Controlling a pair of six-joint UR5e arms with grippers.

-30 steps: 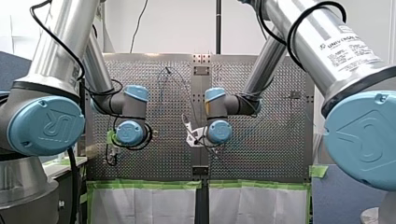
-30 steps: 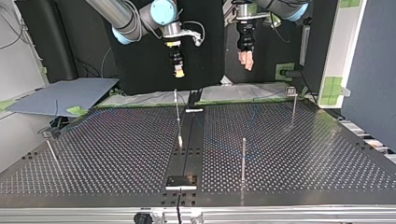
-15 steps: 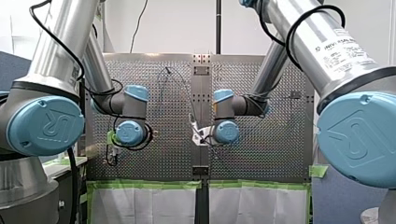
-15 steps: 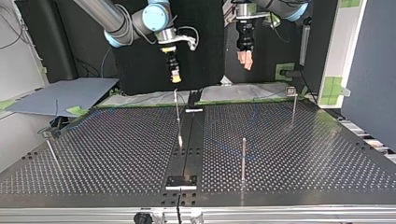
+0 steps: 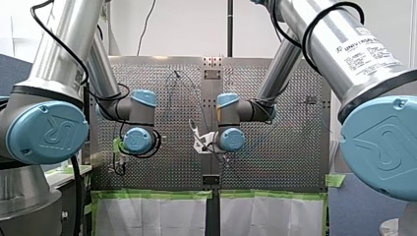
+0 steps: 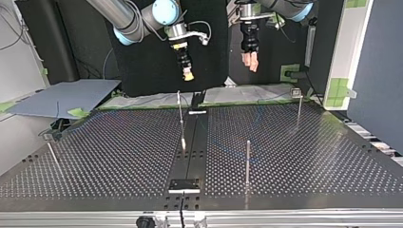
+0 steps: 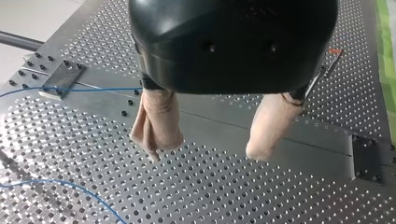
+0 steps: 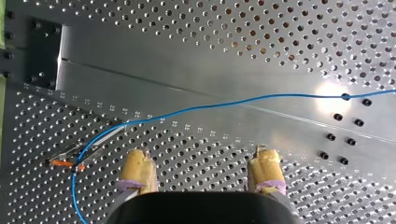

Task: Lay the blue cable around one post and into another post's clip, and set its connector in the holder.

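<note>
Top view: my right gripper (image 6: 188,76), spread wide, has shifted to my left; my left gripper (image 6: 250,64) stays wide.

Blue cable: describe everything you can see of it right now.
The blue cable is a thin, flexible wire lying slack on the perforated table. In the right wrist view it crosses the plain centre strip in a long shallow curve, then turns sharply at a post with an orange mark; contact there is unclear. Neither my right gripper nor my left gripper holds it; both are open above it. Its connector is not visible.
</note>
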